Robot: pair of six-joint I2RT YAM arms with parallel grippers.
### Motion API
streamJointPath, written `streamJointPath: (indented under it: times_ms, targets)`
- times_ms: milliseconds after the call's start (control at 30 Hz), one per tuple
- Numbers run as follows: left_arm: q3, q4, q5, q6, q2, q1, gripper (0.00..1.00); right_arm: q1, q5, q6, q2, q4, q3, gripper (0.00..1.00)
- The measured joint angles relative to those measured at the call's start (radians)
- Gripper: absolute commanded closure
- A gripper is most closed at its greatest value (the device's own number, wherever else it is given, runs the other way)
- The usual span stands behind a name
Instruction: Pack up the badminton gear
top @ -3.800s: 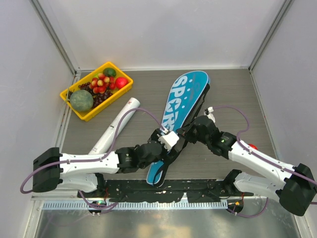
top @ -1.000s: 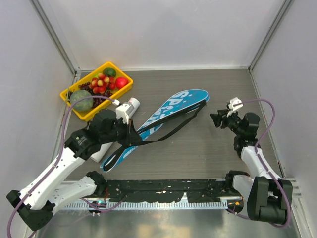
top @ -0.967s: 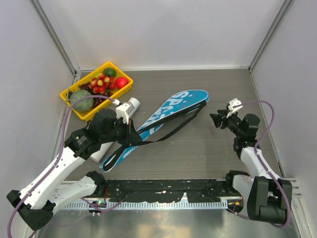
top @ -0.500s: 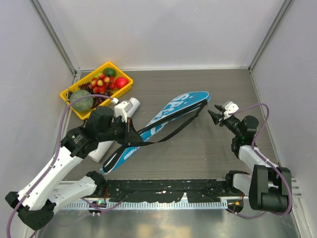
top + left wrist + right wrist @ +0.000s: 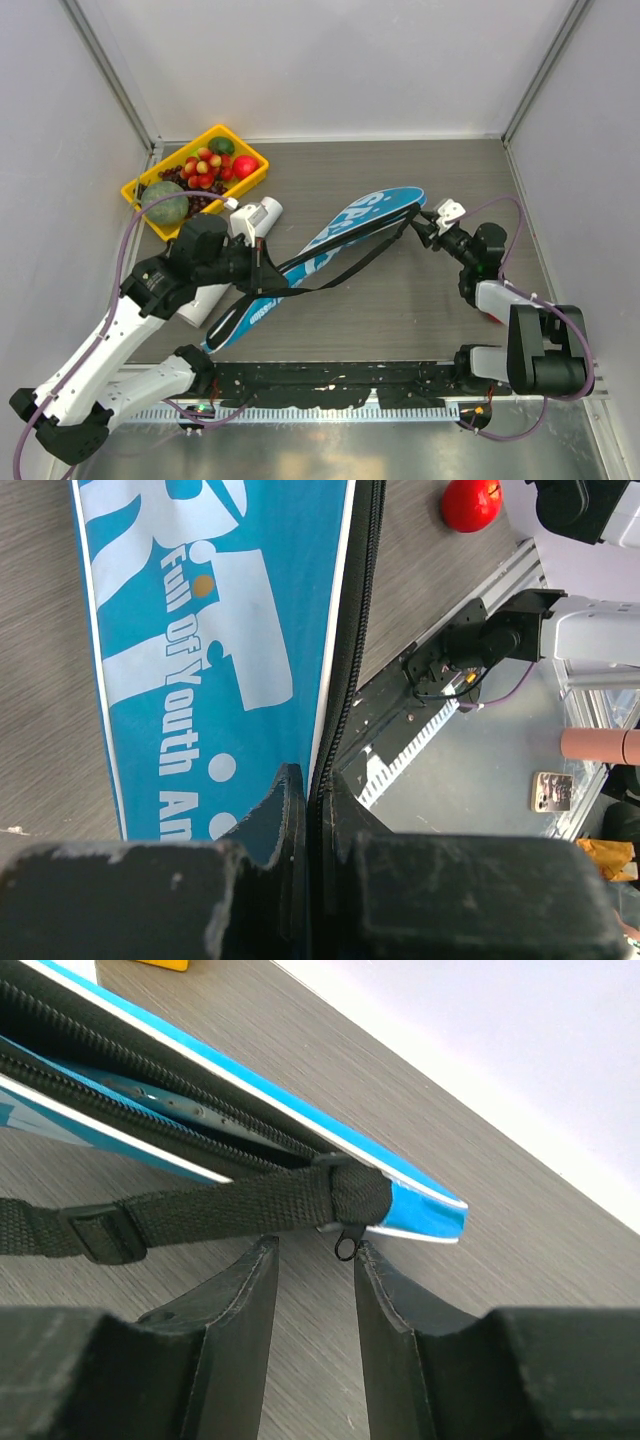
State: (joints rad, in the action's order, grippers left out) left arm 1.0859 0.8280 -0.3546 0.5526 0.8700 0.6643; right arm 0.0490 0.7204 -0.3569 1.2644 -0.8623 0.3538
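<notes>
We are pinching the racket bag [image 5: 200, 630] tight in our left end effector [image 5: 308, 792] | right end effector [image 5: 312, 1252] is gaping a little at its tip | arm lying low.

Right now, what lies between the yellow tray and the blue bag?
The top view shows the white tube lying between the tray and the bag. The left arm covers the tube's middle.

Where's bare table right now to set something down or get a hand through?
Free: the far strip between the tray and the bag; the far right corner beyond the right gripper; the near middle between bag and front rail. Crowded: the left, where tray, tube and left gripper clamped on the bag sit close.
</notes>
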Motion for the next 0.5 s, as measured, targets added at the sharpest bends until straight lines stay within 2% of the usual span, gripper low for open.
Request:
streamJointPath:
  times_ms: [100,300,500]
  targets:
    - [-0.001,-0.001,-0.005,0.009,-0.005,0.0,1.0,-0.026,-0.025,-0.012,0.001,0.002,0.011,0.59]
    - [-0.009,-0.003,-0.006,0.016,-0.018,-0.002,1.0,-0.046,-0.09,-0.043,0.001,0.027,0.035,0.67]
    - [-0.014,-0.005,-0.006,0.016,-0.021,-0.003,1.0,-0.046,-0.128,-0.071,-0.009,0.056,0.058,0.82]
